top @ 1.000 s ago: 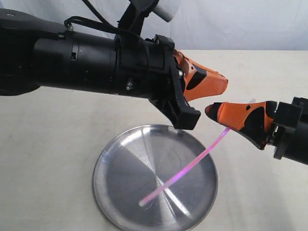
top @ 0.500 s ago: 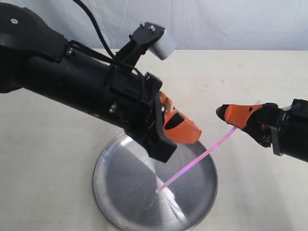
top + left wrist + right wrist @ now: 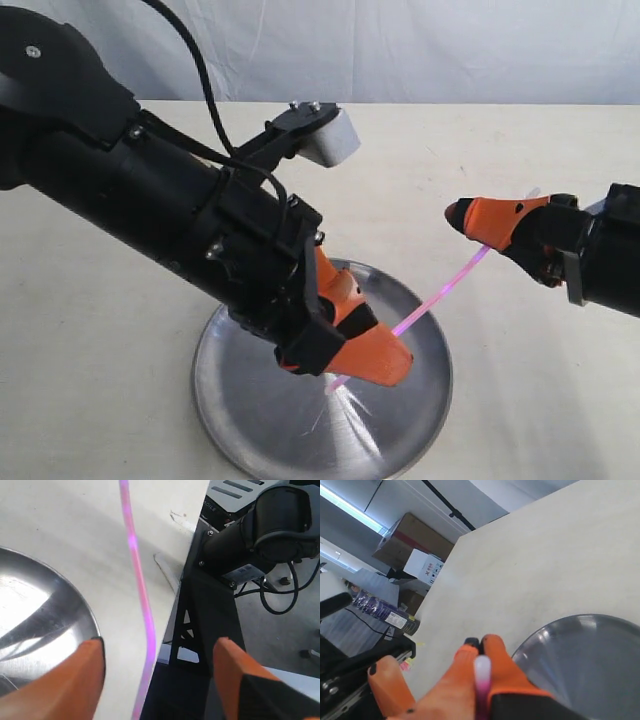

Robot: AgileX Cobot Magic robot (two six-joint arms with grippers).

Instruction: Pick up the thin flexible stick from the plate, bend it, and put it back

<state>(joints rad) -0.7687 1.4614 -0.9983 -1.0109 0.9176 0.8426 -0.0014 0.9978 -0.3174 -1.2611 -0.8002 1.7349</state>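
Note:
The thin pink stick [image 3: 440, 292] slants from my right gripper [image 3: 470, 218] down over the silver plate [image 3: 250, 420]. That right gripper is shut on the stick's upper end, whose whitish tip [image 3: 481, 669] pokes out between the orange fingers [image 3: 505, 675]. My left gripper [image 3: 370, 360] hangs well above the plate, open, its orange fingers [image 3: 75, 680] on either side of the stick [image 3: 142, 605] without touching it. A stretch of the stick's lower part is hidden behind the left fingers in the exterior view.
The plate [image 3: 40, 610] lies on a cream table [image 3: 520, 400] near its front edge. Beyond the table edge, the left wrist view shows a black arm base [image 3: 260, 535] and cables. Boxes and bottles [image 3: 390, 615] stand off the table.
My left arm has swung down and to the left, bringing its open fingers around the stick's lower part well above the plate. The right gripper has stayed nearly still, holding the stick.

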